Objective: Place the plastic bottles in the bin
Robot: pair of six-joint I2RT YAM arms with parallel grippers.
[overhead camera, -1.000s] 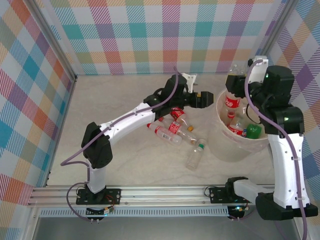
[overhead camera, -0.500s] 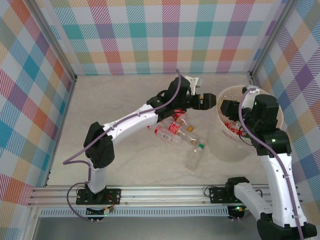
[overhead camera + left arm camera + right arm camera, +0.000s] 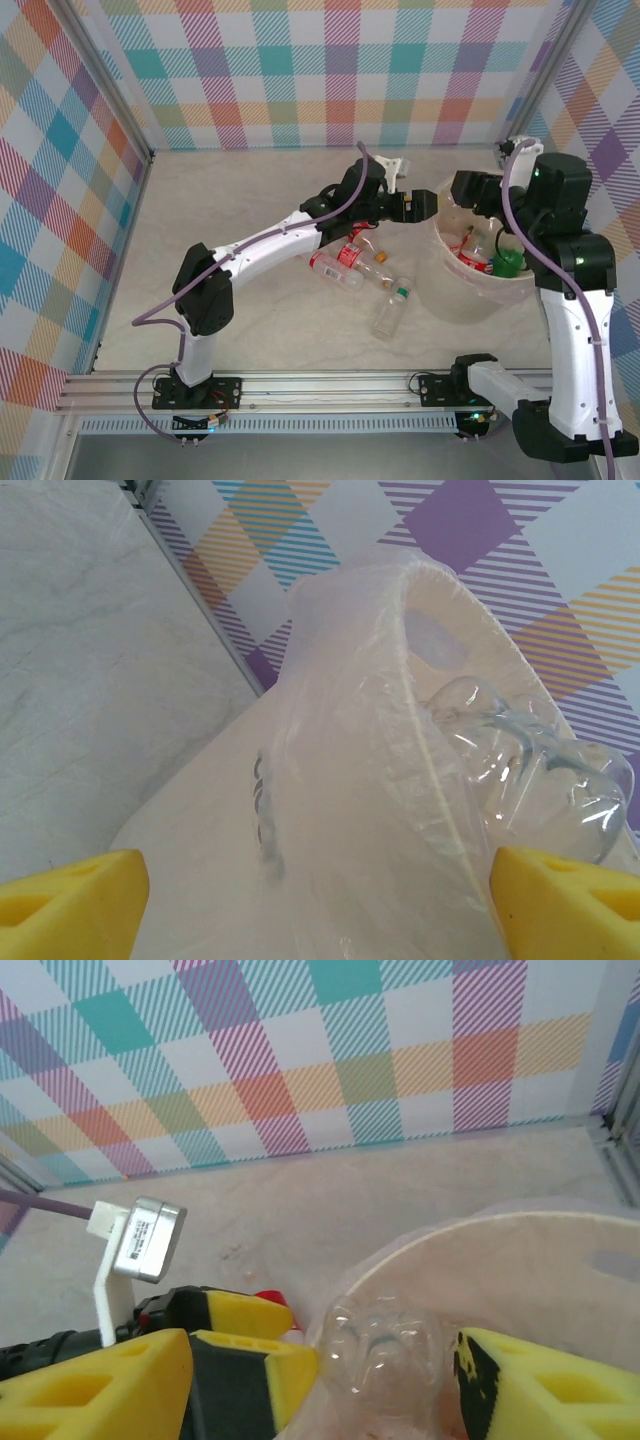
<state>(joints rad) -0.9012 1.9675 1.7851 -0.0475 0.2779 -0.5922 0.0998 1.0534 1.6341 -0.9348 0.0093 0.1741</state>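
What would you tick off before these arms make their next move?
1. Left fingers open and empty: ok.
2. Clear bottle inside the bin rim: ok.
3. Right fingers spread wider than that bottle: ok.
4. Gap between the two arms' fingers at the rim: ok.
5. Table cleared: not ok, several bottles lie there.
6. Bin upright: ok.

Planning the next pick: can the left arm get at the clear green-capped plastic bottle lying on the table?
Probably yes: the clear green-capped plastic bottle lies uncovered on bare table beside the cream-white round bin, and the open left gripper hovers just beyond, nothing between.
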